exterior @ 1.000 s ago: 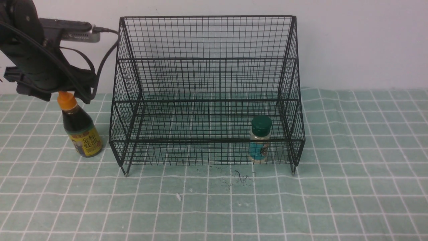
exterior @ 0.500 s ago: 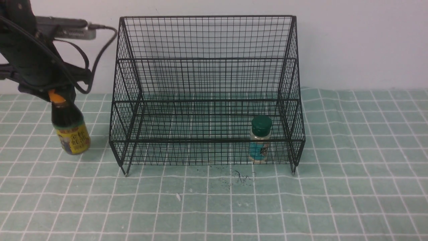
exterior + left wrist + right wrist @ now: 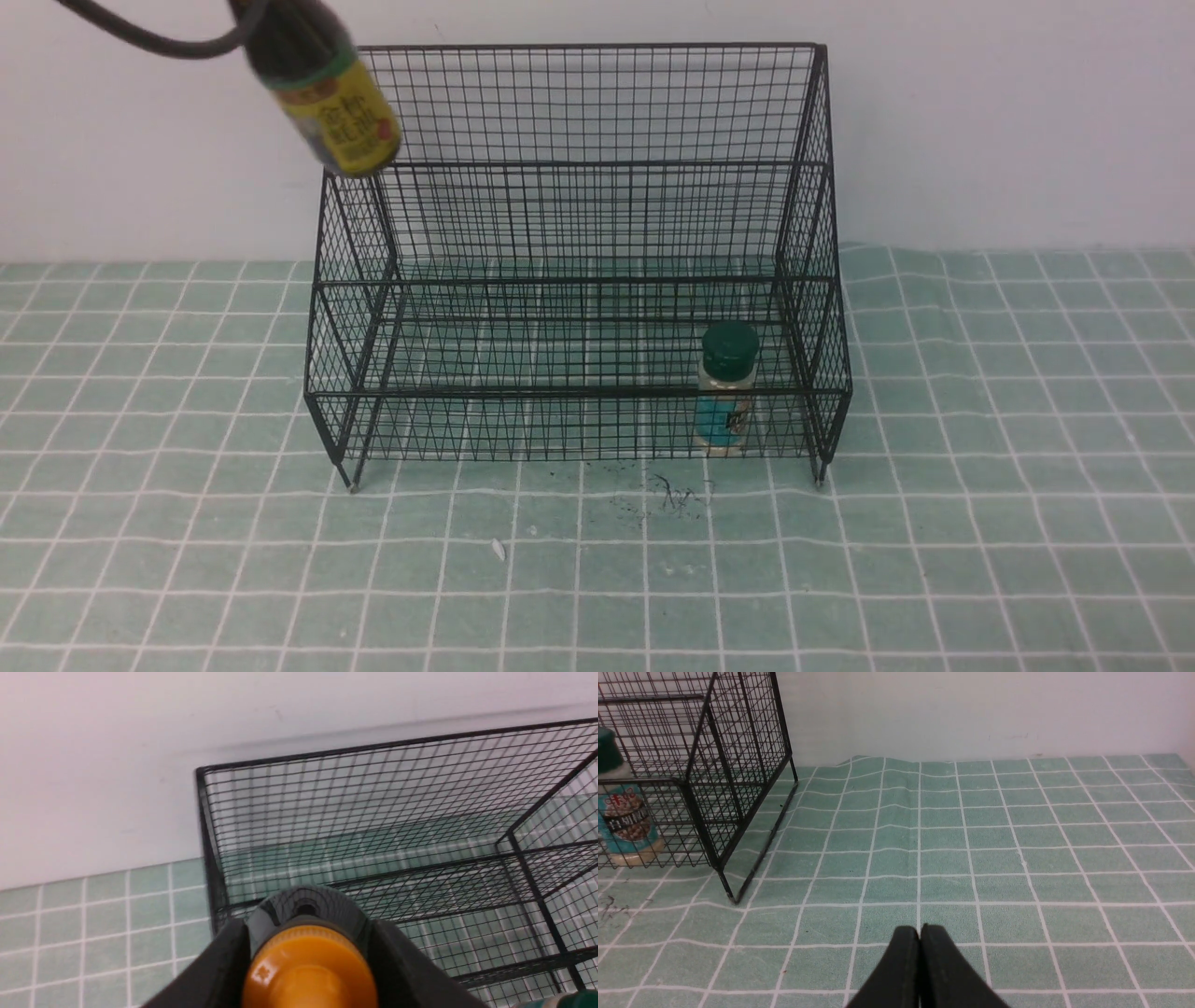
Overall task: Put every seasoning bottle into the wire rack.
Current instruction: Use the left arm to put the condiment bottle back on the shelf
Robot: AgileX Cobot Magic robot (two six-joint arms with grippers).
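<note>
Worktop cloth [image 3: 980, 467], pale green with a white grid, lies under everything, wrinkled in places. On it stands the large black wire-mesh rack [image 3: 574, 280], two stepped tiers under a tall grid back, with sloped sides and short legs.

My left claw [image 3: 308, 952] is partly closed, its two dark fingers [image 3: 229, 956] pressed against either side of the orange cap of the dark-sauce squeeze bottle [image 3: 331, 103]. I have it by the top, clear of the cloth. In the front view the claw itself is out of frame above; only the bottle's dark body and yellow label show, tilted, with the base swung towards the rack's upper left corner. Whether the base touches the wire I cannot tell. From the left wrist view the cap [image 3: 308, 970] fills the space between my fingers, with the rack's top left corner beyond it.

The rack's lower front tier holds the short clear shaker jar with dark green lid and teal label [image 3: 726, 392], upright near the right end, just behind the front rail.

My right claw [image 3: 920, 961] is fully closed, fingers together, gripping nothing, above bare cloth to the right of the rack.

Dark specks [image 3: 667, 495] lie on the cloth just in front of the rack.
</note>
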